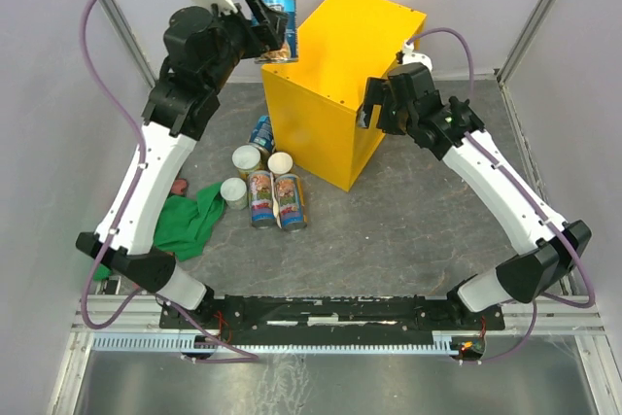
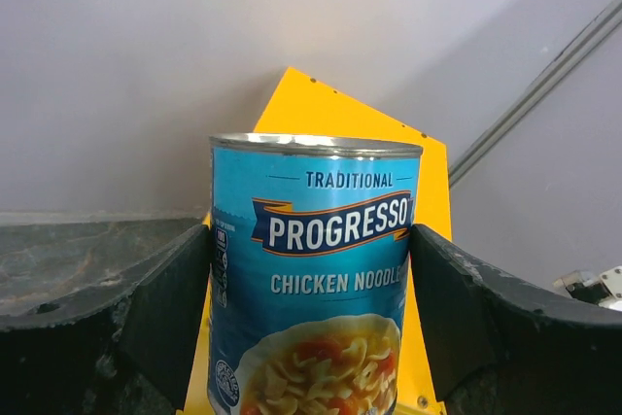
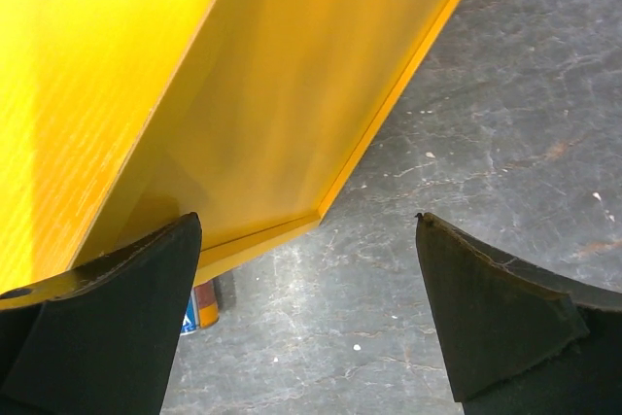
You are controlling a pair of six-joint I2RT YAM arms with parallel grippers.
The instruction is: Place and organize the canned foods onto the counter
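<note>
My left gripper [image 1: 264,18] is shut on a wide blue-labelled soup can [image 1: 283,28] and holds it upright at the far left corner of the yellow counter [image 1: 340,75]. In the left wrist view both black fingers [image 2: 165,308] press the sides of that can [image 2: 311,269], with the counter top [image 2: 321,109] behind it. On the floor left of the counter are another blue can [image 1: 260,130], three small pale-lidded cans [image 1: 247,159], and two tall colourful cans [image 1: 276,200] lying side by side. My right gripper [image 1: 372,104] hangs open and empty beside the counter's right face [image 3: 243,75].
A green cloth [image 1: 190,221] lies crumpled on the grey stone-patterned floor [image 1: 408,230] left of the cans. The right wrist view catches one can's edge [image 3: 199,306] past the counter's lower corner. Pale walls enclose the workspace on three sides.
</note>
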